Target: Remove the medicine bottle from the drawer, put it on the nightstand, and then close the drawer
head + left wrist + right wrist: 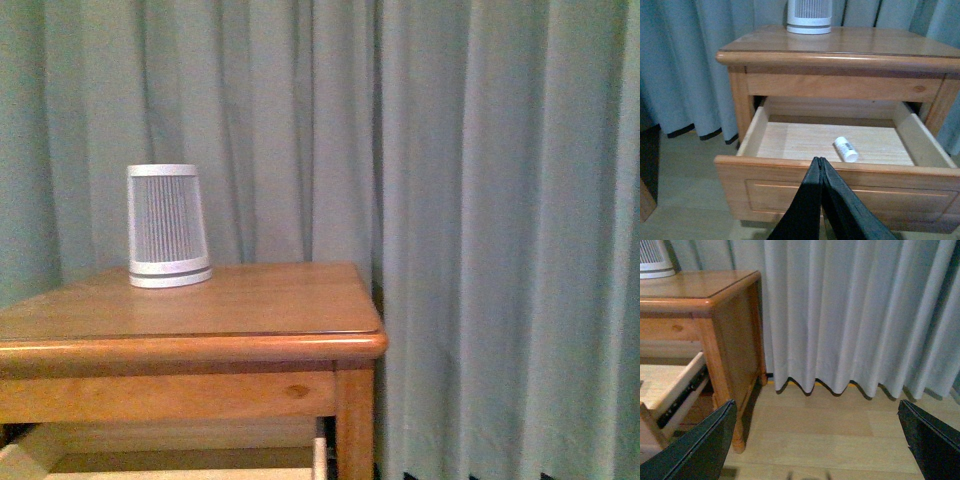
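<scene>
1. The medicine bottle lies on its side in the open drawer, at one o'clock from the left gripper, whose fingers are pressed together and empty.
2. Spread them first, then pinch across its body.
3. The right gripper gapes wide, empty.

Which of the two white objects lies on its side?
The small medicine bottle in the open drawer; the larger ribbed device stands upright on the nightstand.

readable text: none | bottle: small dark printed mark on its white side, too small to read | seen in: left wrist view | other views: nothing legible
</scene>
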`<state>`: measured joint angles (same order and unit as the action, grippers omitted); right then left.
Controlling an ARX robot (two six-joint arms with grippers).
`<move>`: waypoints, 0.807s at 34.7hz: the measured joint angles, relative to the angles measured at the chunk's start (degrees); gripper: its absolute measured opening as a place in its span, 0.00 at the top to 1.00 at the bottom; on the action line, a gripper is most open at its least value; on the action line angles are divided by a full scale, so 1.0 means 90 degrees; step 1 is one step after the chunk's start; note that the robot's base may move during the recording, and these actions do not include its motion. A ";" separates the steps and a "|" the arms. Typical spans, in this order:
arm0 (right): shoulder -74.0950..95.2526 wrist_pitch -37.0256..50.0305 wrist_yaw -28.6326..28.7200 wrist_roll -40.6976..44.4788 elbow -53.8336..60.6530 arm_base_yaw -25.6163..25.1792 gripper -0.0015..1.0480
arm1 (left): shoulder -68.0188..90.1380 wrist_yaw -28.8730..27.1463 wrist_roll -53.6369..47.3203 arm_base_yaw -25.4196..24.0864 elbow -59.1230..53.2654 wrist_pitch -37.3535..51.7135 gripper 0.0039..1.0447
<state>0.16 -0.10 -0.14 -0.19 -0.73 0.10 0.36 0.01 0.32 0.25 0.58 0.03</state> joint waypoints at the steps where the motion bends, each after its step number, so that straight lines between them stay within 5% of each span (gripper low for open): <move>1: 0.0000 0.0000 -0.0007 0.0000 0.0000 0.0000 0.07 | 0.0000 0.0005 -0.0002 0.0000 0.0000 0.0000 0.98; 12: 0.0000 0.0005 0.0005 0.0000 0.0000 0.0000 0.07 | -0.0010 -0.0002 -0.0002 0.0000 0.0000 -0.0012 0.98; 19: 0.0000 0.0007 0.0051 0.0000 0.0000 -0.0007 0.07 | -0.0027 -0.0044 -0.0005 0.0000 -0.0002 -0.0010 0.70; 26: 0.0002 0.0005 0.0044 0.0000 0.0000 -0.0007 0.07 | -0.0027 -0.0022 -0.0005 0.0000 -0.0002 -0.0012 0.30; 28: 0.0214 0.0044 -0.0760 0.0034 -0.0010 0.0272 0.07 | -0.0027 -0.0022 -0.0005 0.0000 -0.0002 -0.0012 0.18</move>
<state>2.09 0.30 -6.98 0.12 -0.82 2.55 0.12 -0.19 0.27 0.25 0.56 -0.08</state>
